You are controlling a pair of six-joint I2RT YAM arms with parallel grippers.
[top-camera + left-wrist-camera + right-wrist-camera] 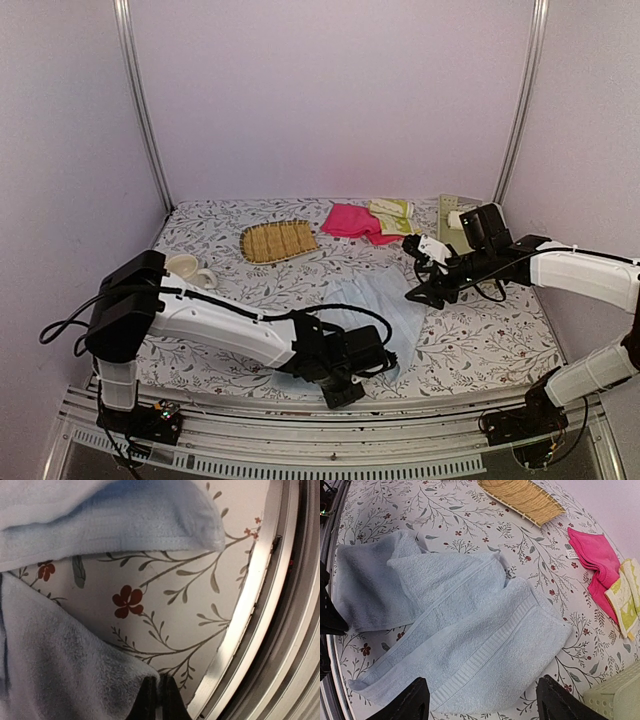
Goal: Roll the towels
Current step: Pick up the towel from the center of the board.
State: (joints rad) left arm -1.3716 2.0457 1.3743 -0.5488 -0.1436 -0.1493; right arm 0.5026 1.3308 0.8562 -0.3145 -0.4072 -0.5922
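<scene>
A light blue towel (385,305) lies crumpled and partly folded on the floral table near the front edge. My left gripper (345,390) sits low at the towel's near corner, and in the left wrist view its dark fingers (170,700) are shut on that corner of blue cloth (75,670). My right gripper (485,707) hovers open over the towel's (470,630) far end, with nothing between its fingers. A pink towel (350,222) and a pale yellow-green towel (392,215) lie folded at the back.
A tan slatted mat (278,240) lies at the back centre and a cream cup (186,268) stands to the left. A pale green lattice basket (615,700) stands at the back right, close to my right arm. The table's metal front rail (260,630) runs just beside my left gripper.
</scene>
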